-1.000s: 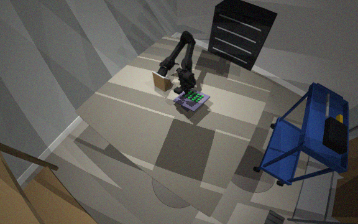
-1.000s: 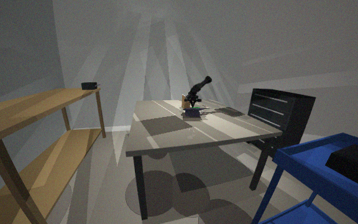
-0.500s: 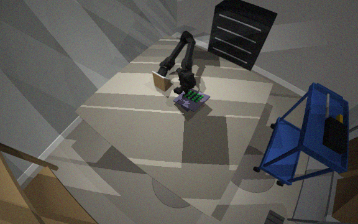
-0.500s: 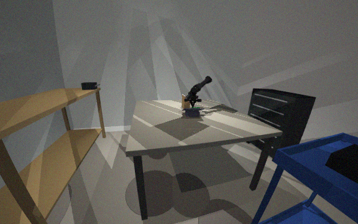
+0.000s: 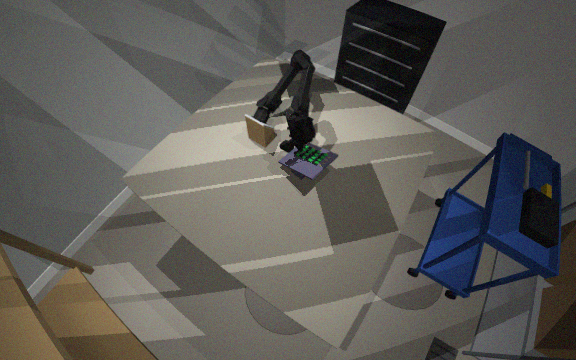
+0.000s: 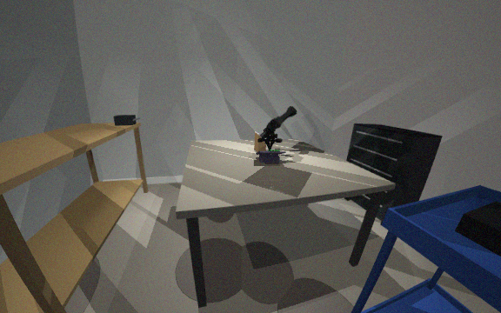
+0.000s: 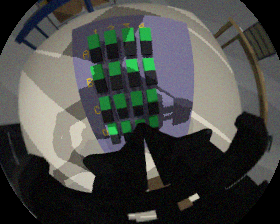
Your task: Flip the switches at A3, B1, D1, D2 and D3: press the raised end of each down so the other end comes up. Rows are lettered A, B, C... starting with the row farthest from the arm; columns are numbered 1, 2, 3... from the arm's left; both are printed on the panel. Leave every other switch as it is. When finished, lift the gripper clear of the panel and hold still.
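The purple panel (image 5: 312, 172) (image 6: 269, 157) (image 7: 176, 55) carries a four-by-four grid of green-and-black switches. In the wrist view, A3 (image 7: 128, 36) is in the top row. B1 (image 7: 97, 71) is in the second row at the left. D1 (image 7: 112, 130) and D2 (image 7: 126, 127) are in the bottom row. D3 shows only its far part behind the fingertips. Which ends are raised is hard to tell. My gripper (image 5: 298, 148) (image 6: 270, 149) (image 7: 140, 125) is shut and empty, tips down, over the near row around D3; contact cannot be told.
A wooden block (image 5: 259, 132) (image 6: 257, 143) stands on the table (image 5: 268, 220) (image 6: 216, 187) beside the arm and near the panel. A black drawer cabinet (image 5: 385, 55) (image 6: 390, 152), a blue cart (image 5: 508, 220) (image 6: 424, 222) and a wooden shelf (image 6: 59, 143) stand around the table.
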`<state>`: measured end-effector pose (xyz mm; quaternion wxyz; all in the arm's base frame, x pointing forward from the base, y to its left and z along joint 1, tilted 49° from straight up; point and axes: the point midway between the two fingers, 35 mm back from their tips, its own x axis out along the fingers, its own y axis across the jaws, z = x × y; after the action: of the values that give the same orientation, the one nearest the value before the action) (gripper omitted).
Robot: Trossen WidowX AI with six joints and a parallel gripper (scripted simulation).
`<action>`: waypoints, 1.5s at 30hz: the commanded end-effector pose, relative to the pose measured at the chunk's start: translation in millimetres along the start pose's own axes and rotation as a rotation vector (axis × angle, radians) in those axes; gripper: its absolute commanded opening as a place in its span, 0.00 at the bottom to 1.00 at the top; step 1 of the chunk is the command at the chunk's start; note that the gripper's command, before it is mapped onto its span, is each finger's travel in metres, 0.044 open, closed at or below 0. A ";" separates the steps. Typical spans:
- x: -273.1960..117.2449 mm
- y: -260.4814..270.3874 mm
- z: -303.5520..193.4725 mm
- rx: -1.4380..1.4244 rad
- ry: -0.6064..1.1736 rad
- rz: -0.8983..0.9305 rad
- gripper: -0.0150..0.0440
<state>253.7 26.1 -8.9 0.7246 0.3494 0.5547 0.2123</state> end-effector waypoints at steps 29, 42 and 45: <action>-62.3 -0.3 -1.0 0.007 -0.025 0.001 0.25; -70.2 10.0 48.1 0.005 -0.026 0.002 0.25; -70.2 10.0 48.1 0.005 -0.026 0.002 0.25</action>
<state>278.0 -28.7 50.2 0.7315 0.3515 0.5461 0.2075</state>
